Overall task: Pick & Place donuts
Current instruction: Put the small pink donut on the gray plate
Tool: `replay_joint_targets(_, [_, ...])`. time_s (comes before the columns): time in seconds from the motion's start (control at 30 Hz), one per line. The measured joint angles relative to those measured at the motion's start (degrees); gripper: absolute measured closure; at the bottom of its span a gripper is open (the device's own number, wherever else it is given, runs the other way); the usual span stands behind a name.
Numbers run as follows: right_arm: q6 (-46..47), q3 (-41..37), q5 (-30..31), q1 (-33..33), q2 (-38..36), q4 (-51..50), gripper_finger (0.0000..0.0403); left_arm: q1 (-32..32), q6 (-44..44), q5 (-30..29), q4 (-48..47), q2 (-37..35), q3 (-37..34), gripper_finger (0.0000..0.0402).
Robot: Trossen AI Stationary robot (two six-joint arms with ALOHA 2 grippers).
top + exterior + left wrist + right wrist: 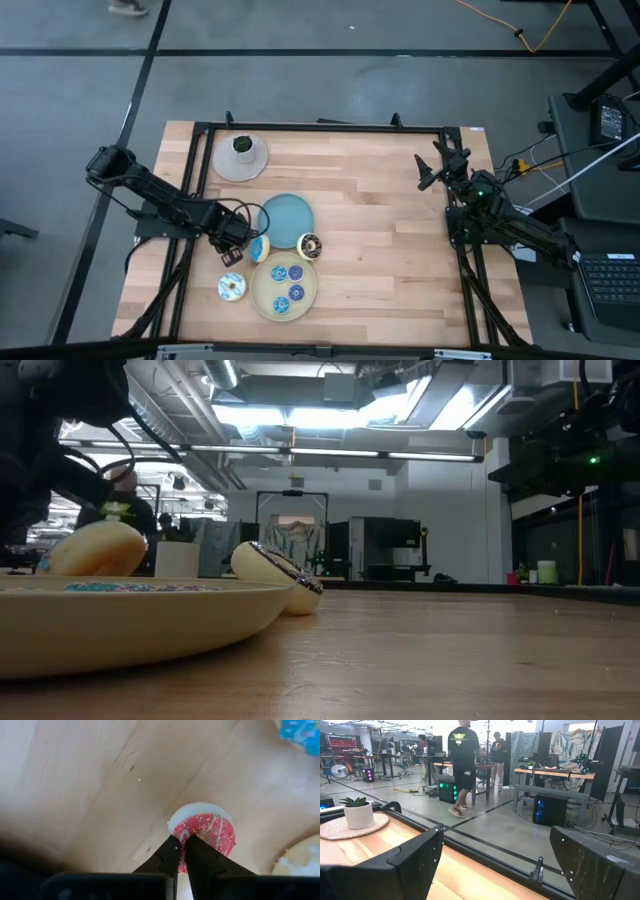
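My left gripper (232, 248) is down at the table just left of the blue plate (285, 218) and is shut on a pink-iced donut (205, 827) with a white underside. That donut shows only in the left wrist view. A blue-and-orange donut (260, 247) lies right beside the gripper. A chocolate-brown donut (309, 246) rests tilted at the blue plate's near rim. A white-sprinkled donut (232, 287) lies on the wood. Four small blue donuts sit in the beige plate (262, 300). My right gripper (505, 870) is open and waits at the table's right edge. My left gripper pinches the pink donut between its two fingers (170, 855) at the part of the ring nearest the wrist (186, 834), coming from above and pointing down. The fingertips cover the place of contact. Whether the donut is lifted or lies on the wood, I cannot tell.
A potted plant on a round mat (240, 157) stands near the far left corner. A black frame (320, 127) runs around the table's edges. Bare wood (390, 250) stretches between the plates and the right arm. People stand in the room beyond the far edge.
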Motion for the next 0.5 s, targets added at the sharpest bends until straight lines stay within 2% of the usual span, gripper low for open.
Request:
replay_joint_targets(0.23, [0.00, -0.01, 0.00, -0.01, 0.00, 0.01, 0.0038, 0.00, 5.64, 0.26, -4.73, 0.00, 4.74, 0.0379])
replay_joint_targets(0.5, [0.00, -0.02, 0.00, 0.00, 0.00, 0.00, 0.0038, -0.51, 11.85, 4.12, -9.64, 0.00, 12.62, 0.0379])
